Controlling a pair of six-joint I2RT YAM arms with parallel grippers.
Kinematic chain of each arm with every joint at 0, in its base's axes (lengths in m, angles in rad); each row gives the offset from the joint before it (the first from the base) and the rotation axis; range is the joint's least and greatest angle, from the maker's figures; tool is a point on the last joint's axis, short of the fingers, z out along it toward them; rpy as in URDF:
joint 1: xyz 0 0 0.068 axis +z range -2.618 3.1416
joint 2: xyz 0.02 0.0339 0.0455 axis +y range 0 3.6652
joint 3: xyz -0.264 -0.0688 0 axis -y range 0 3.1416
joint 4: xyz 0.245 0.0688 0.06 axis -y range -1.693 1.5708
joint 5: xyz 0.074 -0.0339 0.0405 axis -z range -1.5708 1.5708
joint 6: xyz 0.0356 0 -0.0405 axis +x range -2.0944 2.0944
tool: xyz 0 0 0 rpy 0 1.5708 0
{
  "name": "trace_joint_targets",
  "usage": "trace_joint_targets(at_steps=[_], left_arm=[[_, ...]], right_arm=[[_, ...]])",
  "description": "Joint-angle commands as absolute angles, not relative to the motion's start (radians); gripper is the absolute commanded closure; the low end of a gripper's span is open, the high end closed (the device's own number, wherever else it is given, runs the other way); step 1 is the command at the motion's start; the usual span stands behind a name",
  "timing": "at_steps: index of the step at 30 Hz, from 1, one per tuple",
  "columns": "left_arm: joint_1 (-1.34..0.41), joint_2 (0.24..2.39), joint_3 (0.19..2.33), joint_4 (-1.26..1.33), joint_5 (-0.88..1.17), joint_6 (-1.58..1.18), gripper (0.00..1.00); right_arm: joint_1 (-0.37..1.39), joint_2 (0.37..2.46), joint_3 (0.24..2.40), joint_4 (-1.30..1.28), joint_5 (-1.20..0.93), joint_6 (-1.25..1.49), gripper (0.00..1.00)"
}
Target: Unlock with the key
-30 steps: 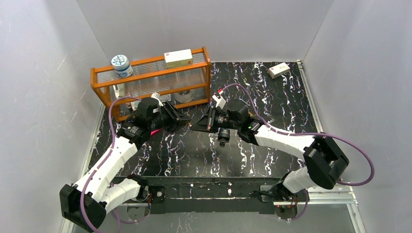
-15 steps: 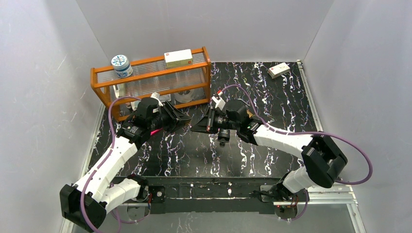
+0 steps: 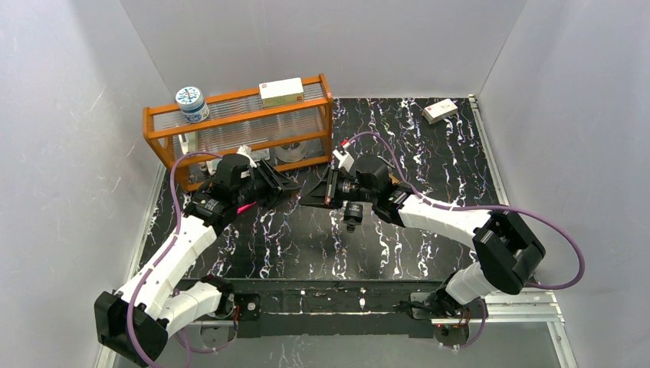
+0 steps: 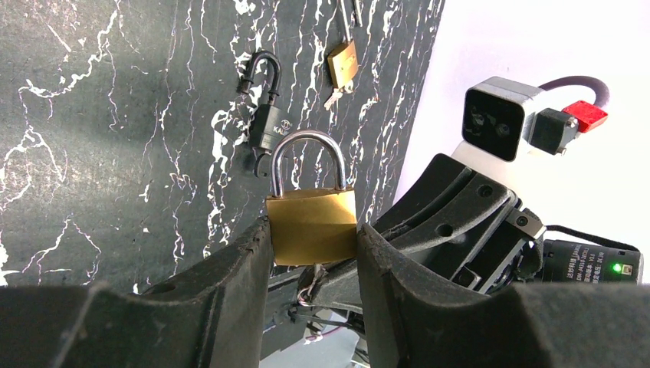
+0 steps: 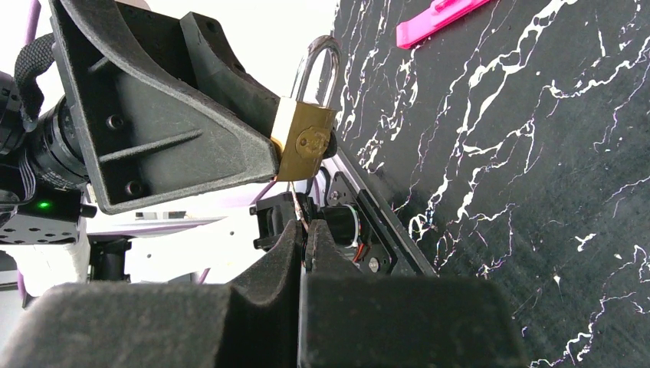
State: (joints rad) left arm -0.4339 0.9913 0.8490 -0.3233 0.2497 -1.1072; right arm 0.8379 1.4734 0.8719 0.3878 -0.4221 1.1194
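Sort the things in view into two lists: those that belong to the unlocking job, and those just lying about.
Job in hand:
brass padlock, clamped in the left gripper
key, a thin sliver pinched in the right gripper, at the padlock's base

Lying about:
black lock
small brass lock
pink strip
shelf
tin
cream box
white box

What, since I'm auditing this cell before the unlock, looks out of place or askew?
Nothing damaged or spilled. The brass padlock sits square between the fingers of the left gripper, shackle shut. Only loose items lie on the mat: a black lock, a smaller brass lock, a pink strip and a white box.
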Motion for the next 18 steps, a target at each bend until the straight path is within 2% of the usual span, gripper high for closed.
trace_joint_targets(at_steps=[1, 18], left_arm=[[-0.433, 0.977, 0.868, -0.339, 0.255, -1.093, 1.00], [-0.433, 0.977, 0.864, -0.340, 0.263, -1.094, 1.00]], right_arm=[[0.831, 1.456, 0.878, 0.461, -0.424, 1.112, 0.99], [0.830, 1.502, 0.950, 0.354, -0.367, 1.115, 0.99]])
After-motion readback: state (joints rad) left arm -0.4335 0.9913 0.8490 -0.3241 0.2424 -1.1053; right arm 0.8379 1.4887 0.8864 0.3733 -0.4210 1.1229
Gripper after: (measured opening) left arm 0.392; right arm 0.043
